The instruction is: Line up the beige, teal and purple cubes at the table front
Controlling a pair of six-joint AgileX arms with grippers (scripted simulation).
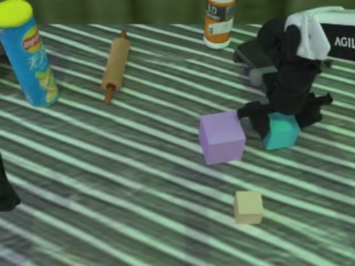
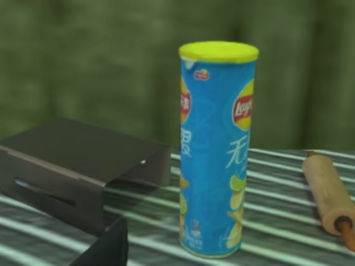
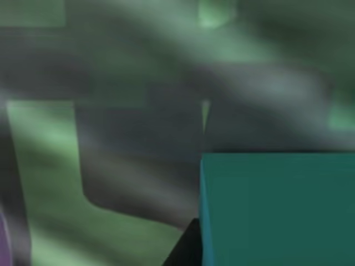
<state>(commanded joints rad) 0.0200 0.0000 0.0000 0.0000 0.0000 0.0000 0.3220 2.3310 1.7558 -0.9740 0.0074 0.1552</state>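
Cubes on the striped table point(image 1: 111, 183), right half, with my right claw point(image 1: 280, 113) low over the teal one.

Purple cube point(image 1: 222, 137) lies just left of my claw; the teal cube point(image 1: 281, 132) sits right under it, seemingly between my fingers, though I cannot tell whether they grip it. Beige cube point(image 1: 248, 207) rests apart, nearer the front edge. My left arm point(image 1: 6, 191) is parked at the left edge.
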